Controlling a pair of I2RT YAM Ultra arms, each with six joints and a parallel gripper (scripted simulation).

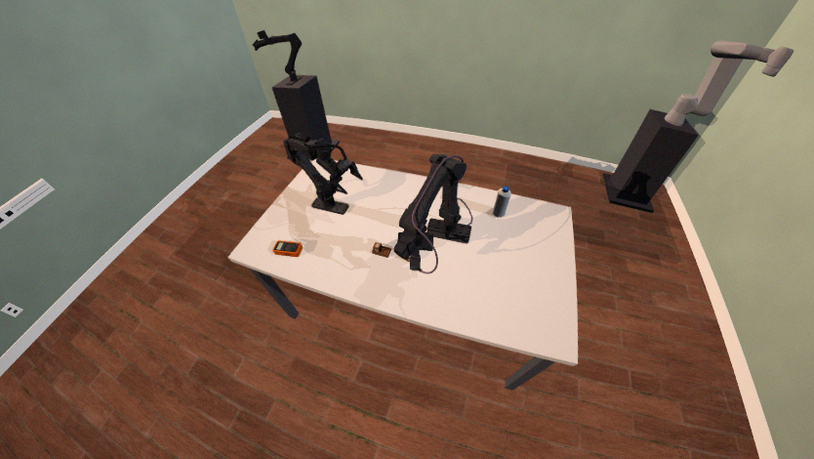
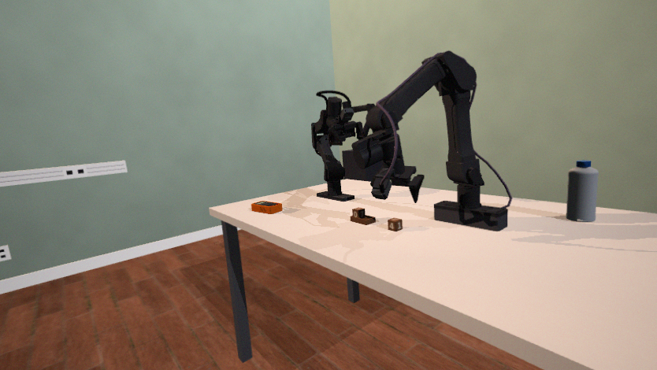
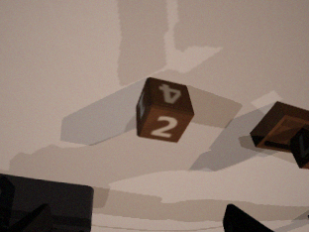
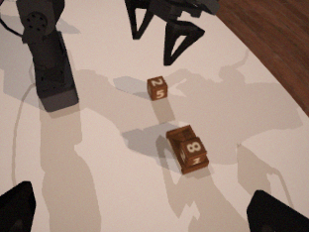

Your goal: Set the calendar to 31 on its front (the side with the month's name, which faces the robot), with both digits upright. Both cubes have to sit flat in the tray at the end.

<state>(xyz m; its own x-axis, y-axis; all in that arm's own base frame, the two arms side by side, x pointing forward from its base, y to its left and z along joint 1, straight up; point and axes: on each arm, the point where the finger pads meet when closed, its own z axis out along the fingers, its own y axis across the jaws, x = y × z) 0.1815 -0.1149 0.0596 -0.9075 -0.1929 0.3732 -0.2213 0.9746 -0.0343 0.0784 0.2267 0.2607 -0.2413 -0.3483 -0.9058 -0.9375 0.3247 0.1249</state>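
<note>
The tray (image 1: 385,252) (image 2: 361,221) (image 3: 263,122) stands on the table. A brown cube (image 2: 358,212) (image 4: 194,149) sits in one end of it, an 8 on top, a 0 facing the exterior camera; the tray's other half is empty. The loose cube (image 2: 394,223) (image 3: 164,111) (image 4: 157,88) lies on the table beside the tray, 2 on top, with 5, 4 and 1 on sides; the left arm mostly hides it in the top view. My left gripper (image 3: 139,215) (image 4: 150,52) is open, tilted, above and beside the loose cube. My right gripper (image 1: 352,185) (image 4: 146,199) is open, away from both cubes.
An orange meter (image 1: 287,248) (image 2: 266,207) lies near the table's end. A grey bottle (image 1: 501,202) (image 2: 581,193) with a blue cap stands beyond the left arm's base (image 1: 450,229) (image 2: 470,216). The right arm's base (image 1: 330,205) stands beyond the tray.
</note>
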